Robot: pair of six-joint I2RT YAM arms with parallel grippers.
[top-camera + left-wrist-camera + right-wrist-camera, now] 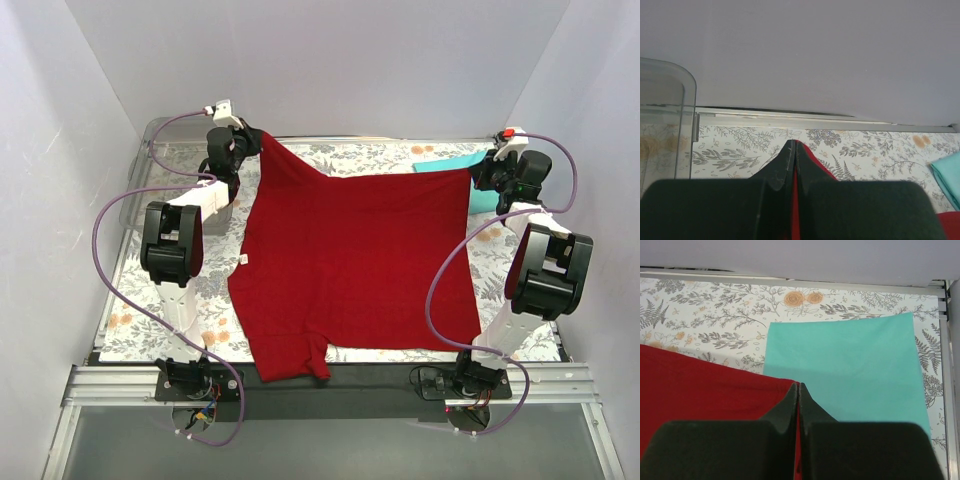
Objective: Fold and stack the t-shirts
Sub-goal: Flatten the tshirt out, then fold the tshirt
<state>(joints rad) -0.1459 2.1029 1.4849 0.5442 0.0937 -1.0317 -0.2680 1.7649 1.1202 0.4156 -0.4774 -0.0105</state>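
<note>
While the dark red t-shirt [360, 260] stretched between them, the left gripper [794, 146] and the right gripper [798, 386] were each clamped shut on one of its corners. The teal t-shirt [850, 365] lay flat just ahead of the right gripper's tips.

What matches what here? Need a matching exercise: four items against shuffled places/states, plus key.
Items
1. red t-shirt
2. teal t-shirt
3. clear tray
4. left end effector

Places/states
A. neat rectangle at the far right of the floral mat
B. shut on red cloth, near the tray
C. spread over the middle of the mat
D. far left corner of the table

Pairs: 1-C, 2-A, 3-D, 4-B
</note>
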